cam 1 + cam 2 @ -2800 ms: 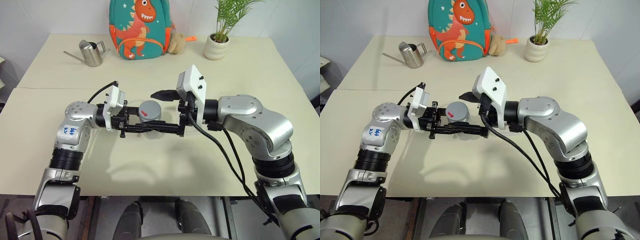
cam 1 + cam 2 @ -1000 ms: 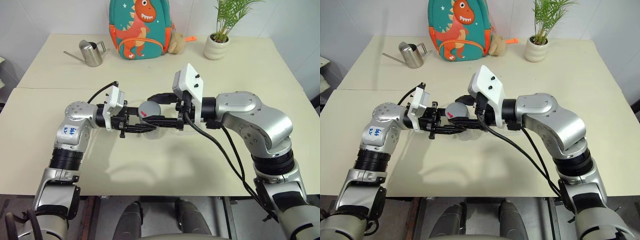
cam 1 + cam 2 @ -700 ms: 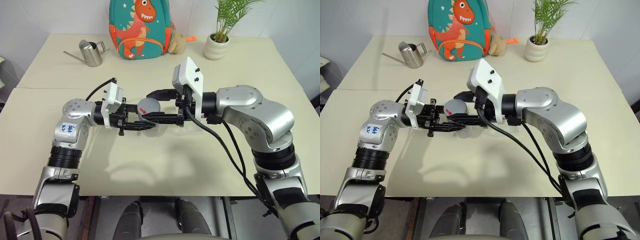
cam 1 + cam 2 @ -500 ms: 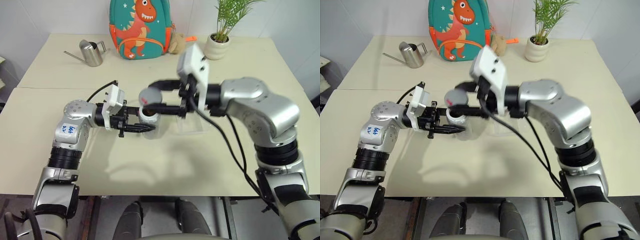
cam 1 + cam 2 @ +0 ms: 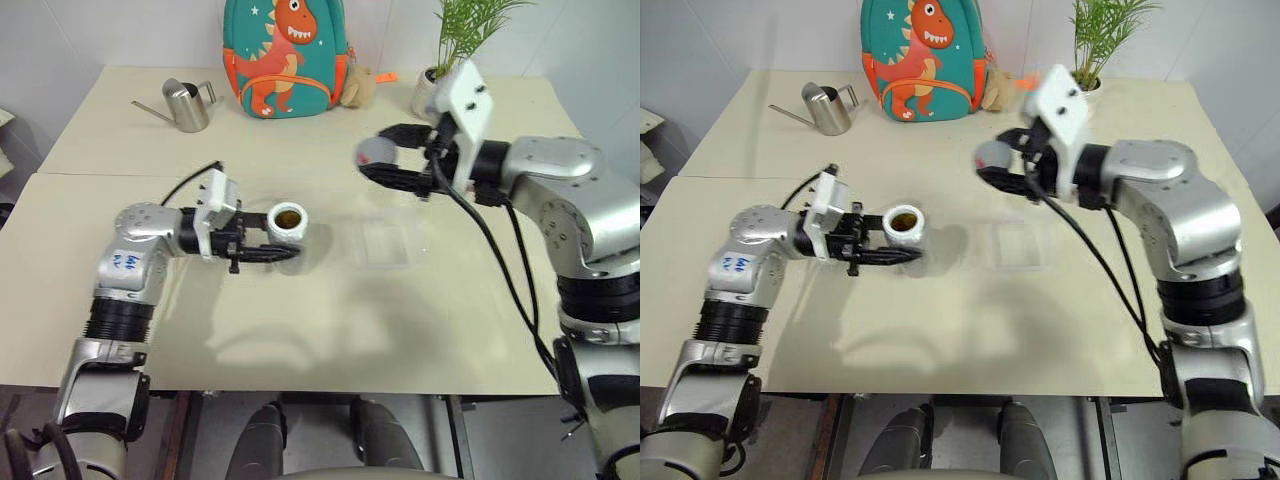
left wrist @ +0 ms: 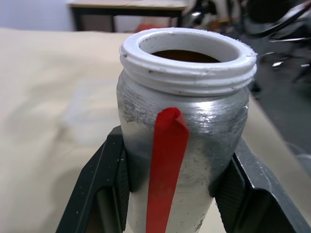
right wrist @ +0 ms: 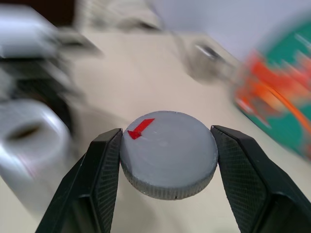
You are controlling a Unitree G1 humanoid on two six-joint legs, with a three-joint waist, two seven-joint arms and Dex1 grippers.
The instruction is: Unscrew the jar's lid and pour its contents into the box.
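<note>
- My jar: silvery body, red vertical stripe, white threaded rim, brown inside.
- My lid: grey, small red mark on top.
- Box: clear.
- Worktop: pale cream.
- Backpack: teal with an orange dinosaur.
- Watering can: steel.
- Plant pot: white, green fronds.

- We see the jar upright above the tabletop, left of the box, with the contents inside it.
- The left gripper clamps the jar from the left.
- The right gripper carries the lid between its fingers, in the air behind the box.
- The watering can, backpack and plant pot stand along the far edge.
</note>
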